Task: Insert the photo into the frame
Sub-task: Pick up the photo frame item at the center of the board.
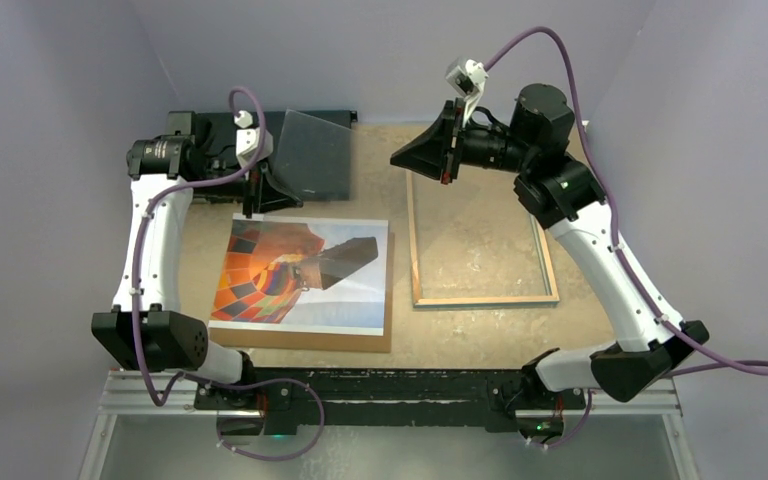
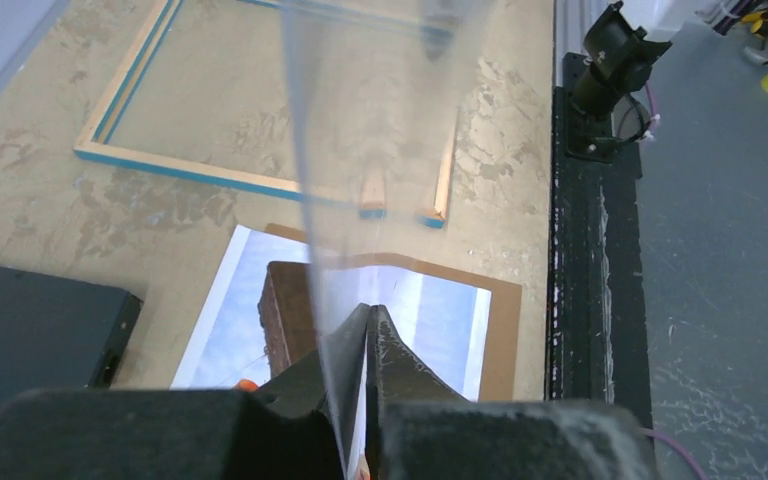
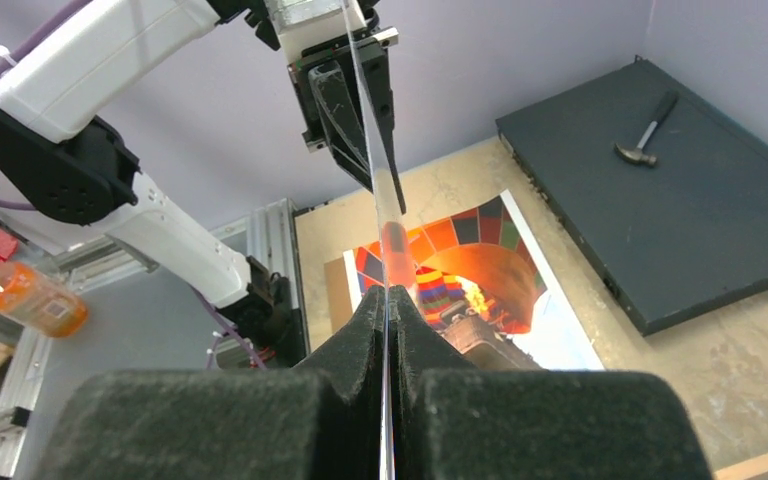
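The photo (image 1: pixel 305 275) of an orange-red balloon lies face up on a brown backing panel (image 1: pixel 300 342) at the table's front left. To its right the frame (image 1: pixel 480 298) lies flat with its bare wood side up and table showing through. A clear pane (image 1: pixel 318 155) hangs in the air above the table's back. My left gripper (image 2: pixel 370 310) is shut on one edge of it and my right gripper (image 3: pixel 387 295) is shut on the opposite edge. In the right wrist view the pane (image 3: pixel 385 190) runs edge-on up to the left fingers (image 3: pixel 345 100), with the photo (image 3: pixel 500 260) below.
A flat black box (image 3: pixel 680 200) with a small hammer (image 3: pixel 645 130) on it lies along the back left. The black base rail (image 1: pixel 390 385) runs along the near edge. Grey walls close in behind and at both sides.
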{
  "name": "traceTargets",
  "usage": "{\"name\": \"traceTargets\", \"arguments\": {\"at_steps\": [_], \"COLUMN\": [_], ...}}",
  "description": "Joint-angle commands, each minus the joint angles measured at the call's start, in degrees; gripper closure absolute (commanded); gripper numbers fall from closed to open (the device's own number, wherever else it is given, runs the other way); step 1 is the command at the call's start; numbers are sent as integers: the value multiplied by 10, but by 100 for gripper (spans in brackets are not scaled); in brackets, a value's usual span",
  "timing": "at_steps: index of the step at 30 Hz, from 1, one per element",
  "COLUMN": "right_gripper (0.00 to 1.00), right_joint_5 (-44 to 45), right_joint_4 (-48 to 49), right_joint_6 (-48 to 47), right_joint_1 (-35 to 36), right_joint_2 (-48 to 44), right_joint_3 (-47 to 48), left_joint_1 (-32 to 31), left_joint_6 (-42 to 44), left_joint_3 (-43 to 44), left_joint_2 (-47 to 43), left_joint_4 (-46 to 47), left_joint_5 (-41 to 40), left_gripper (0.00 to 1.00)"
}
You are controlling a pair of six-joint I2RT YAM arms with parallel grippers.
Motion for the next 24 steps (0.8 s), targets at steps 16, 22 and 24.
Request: {"name": "traceTargets", "arguments": {"at_steps": [16, 22, 24], "right_gripper": [7, 1, 1], "right_joint_5": [101, 190, 199], "right_joint_4": [128, 173, 196], "right_joint_6": [10, 44, 62], "right_joint_1": [-39, -112, -149], "right_joint_2": [-93, -155, -170], "right_joint_3": [-188, -288, -318], "left_joint_1": [1, 1, 1], "left_joint_6": [-147, -155, -154], "left_joint_3": [-112, -128, -131], "left_joint_2": [-83, -98, -99], "left_joint_4": [195, 214, 213], "left_joint_5": [26, 19, 19], "left_gripper": [100, 100, 100]}}
